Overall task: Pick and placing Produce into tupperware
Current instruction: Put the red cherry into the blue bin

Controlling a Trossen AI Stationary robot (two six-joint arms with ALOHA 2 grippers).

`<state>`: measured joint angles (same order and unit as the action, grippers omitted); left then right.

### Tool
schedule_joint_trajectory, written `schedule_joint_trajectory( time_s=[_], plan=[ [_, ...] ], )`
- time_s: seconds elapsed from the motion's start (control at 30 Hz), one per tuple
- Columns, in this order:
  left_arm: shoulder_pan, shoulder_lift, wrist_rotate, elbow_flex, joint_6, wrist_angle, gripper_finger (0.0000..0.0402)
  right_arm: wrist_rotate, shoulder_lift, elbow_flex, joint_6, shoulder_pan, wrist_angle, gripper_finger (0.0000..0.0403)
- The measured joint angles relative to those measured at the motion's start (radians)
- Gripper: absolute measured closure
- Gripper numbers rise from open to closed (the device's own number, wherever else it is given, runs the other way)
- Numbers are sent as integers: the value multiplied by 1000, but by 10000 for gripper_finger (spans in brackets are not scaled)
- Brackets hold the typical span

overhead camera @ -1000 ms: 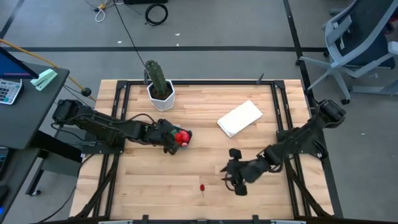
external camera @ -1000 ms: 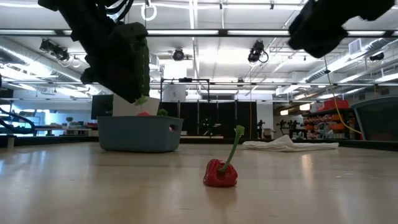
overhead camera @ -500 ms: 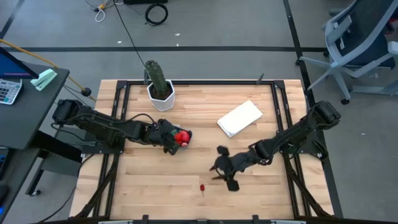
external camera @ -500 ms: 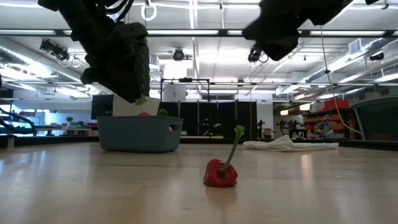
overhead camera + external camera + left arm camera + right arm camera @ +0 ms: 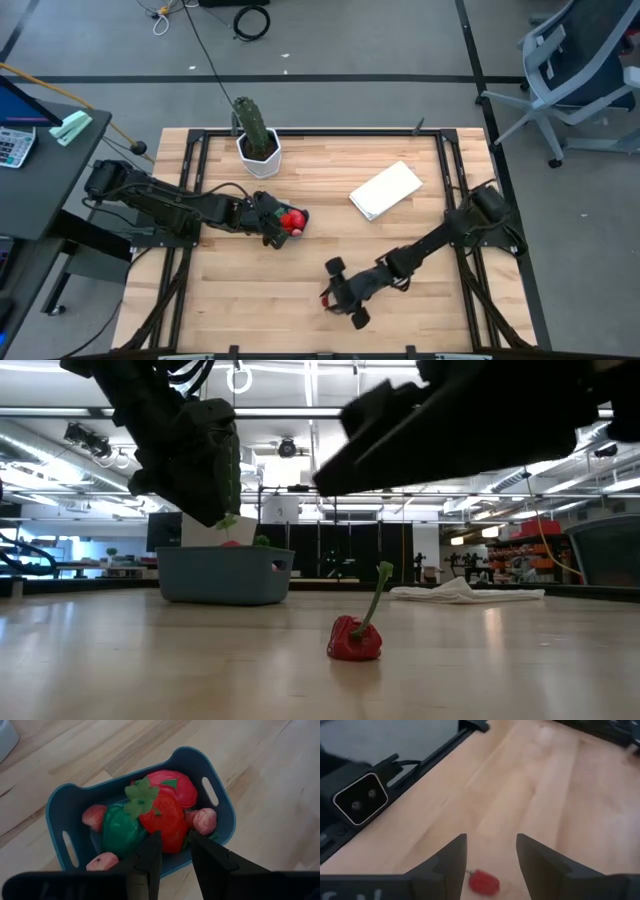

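My right jaws (image 5: 338, 292) stand released, the two fingers (image 5: 447, 862) spread wide with nothing between them. They hang just above the small red pepper (image 5: 483, 882), which lies on the counter (image 5: 400, 235) near its front edge, about midway along. In the low view the pepper (image 5: 356, 636) rests on its side with the green stem curving upward, and my right arm shows as a dark bar crossing above it. A second ago these jaws were well off toward the right side of the counter; half a second ago they were nearer but not yet over the pepper; now they have swung in above it. The pepper itself has not moved.

My left jaws (image 5: 277, 226) have stayed where they were in both earlier pictures, hovering over the tupperware (image 5: 215, 780) in the left half of the counter. The fingers (image 5: 150, 857) are parted a little and grasp nothing. Below them the teal tub holds a red strawberry (image 5: 162, 817), a green pepper (image 5: 119, 827), a larger pink-red piece behind the strawberry, and a few small pink pieces along the walls.

Farther out, the cactus (image 5: 252, 122) in its white pot stands near the back left corner, and a flat white item (image 5: 386, 189) lies toward the back right. Neither has shifted.
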<state>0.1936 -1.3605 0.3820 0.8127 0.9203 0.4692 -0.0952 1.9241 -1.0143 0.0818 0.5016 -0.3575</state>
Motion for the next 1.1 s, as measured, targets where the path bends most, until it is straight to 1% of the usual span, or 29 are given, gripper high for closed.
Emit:
schedule_joint_trajectory(
  time_s=[0.1,0.2,0.33,0.47,0.6,0.73,0.77,0.97,1.03,1.1],
  plan=[
    [0,0,0,0,0,0,294,6,65,-73,46,13,32,224],
    [0,0,0,0,0,1,294,5,121,-139,82,30,102,224],
    [0,0,0,0,4,1,295,-40,150,-186,103,47,182,225],
    [2,0,0,0,4,-3,296,-52,132,-191,97,53,200,230],
    [8,0,0,0,11,-6,297,-55,89,-191,95,54,207,236],
    [19,0,-1,0,11,-8,296,-38,69,-191,44,54,217,240],
    [22,0,-1,0,11,-9,297,-25,70,-191,32,54,228,240],
    [45,0,-1,0,15,-10,298,-21,130,-189,4,76,257,240],
    [52,0,-2,0,23,-10,297,-43,143,-189,-10,82,251,240],
    [56,0,-2,0,37,-10,297,-90,144,-189,-9,89,250,240]
  ],
)
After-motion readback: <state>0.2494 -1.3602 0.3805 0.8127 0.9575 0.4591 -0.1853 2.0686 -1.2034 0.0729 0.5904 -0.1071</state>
